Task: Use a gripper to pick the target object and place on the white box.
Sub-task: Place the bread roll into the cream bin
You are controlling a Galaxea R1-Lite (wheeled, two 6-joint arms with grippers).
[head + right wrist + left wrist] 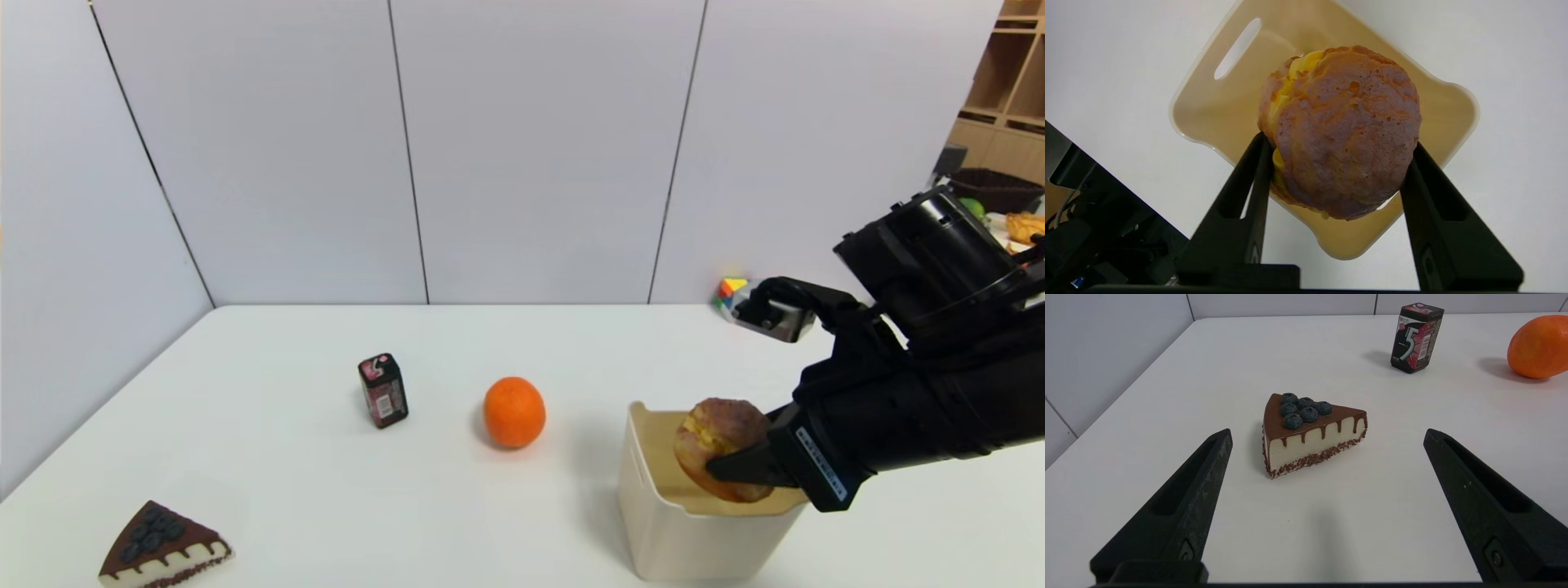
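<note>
Gripping the round golden-yellow bumpy bun (1343,130) between both fingers, my right gripper (1337,163) is holding it over the cream-white square plastic bin (653,506). Meanwhile my left gripper (1327,435) is hanging wide open and empty near the chocolate-topped cake slice (1310,433).

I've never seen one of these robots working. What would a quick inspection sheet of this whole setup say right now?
Surface: white table, unmarked.
Job's things: bun held over the open white box.
Clutter: cake slice, gum pack, orange, coloured puzzle at the far edge.
Grippers: right gripper jaws clamp the bun; left gripper jaws open, facing the cake slice.
Cables: nothing seen on the table.
Surroundings: grey wall panels, wooden shelves.
</note>
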